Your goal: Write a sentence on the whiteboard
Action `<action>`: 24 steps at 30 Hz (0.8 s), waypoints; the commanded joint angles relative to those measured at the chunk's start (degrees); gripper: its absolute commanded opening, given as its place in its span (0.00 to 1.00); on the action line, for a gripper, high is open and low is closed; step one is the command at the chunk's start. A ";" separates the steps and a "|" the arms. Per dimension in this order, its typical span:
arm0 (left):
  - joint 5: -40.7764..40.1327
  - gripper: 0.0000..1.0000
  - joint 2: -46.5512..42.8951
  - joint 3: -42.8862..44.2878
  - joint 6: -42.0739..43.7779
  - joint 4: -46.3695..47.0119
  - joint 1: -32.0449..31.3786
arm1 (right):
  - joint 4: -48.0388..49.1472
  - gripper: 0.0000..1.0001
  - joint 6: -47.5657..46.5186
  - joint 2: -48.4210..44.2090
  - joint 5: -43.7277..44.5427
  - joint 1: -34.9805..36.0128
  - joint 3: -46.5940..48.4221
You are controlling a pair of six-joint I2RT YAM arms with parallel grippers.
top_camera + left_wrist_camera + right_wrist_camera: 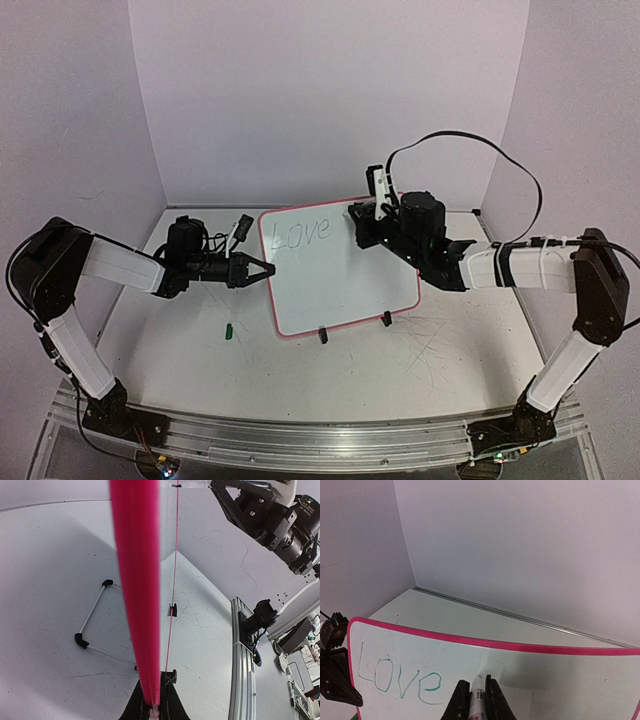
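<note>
The whiteboard, white with a pink-red frame and two black clip feet, stands tilted at the table's middle. Green handwriting on it reads "Love", also seen in the right wrist view; no other words show. My left gripper is shut on the board's left frame edge. My right gripper is shut on a white marker, its tip at or just off the board surface, right of the word "Love".
A small green marker cap lies on the table left of the board. A folding wire stand lies behind the board. White walls close in the back and sides. An aluminium rail runs along the near edge.
</note>
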 commanded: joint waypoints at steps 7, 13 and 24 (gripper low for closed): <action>-6.59 0.00 -0.72 1.96 3.75 -1.63 0.33 | -0.80 0.00 1.89 -0.38 5.69 -0.29 1.34; -6.55 0.00 -0.81 1.95 3.75 -1.70 0.33 | 4.55 0.00 1.49 -3.47 -1.23 -0.29 -2.08; -6.36 0.00 -0.88 2.04 3.76 -1.79 0.33 | 5.68 0.00 2.84 -3.92 -2.53 -0.30 -3.62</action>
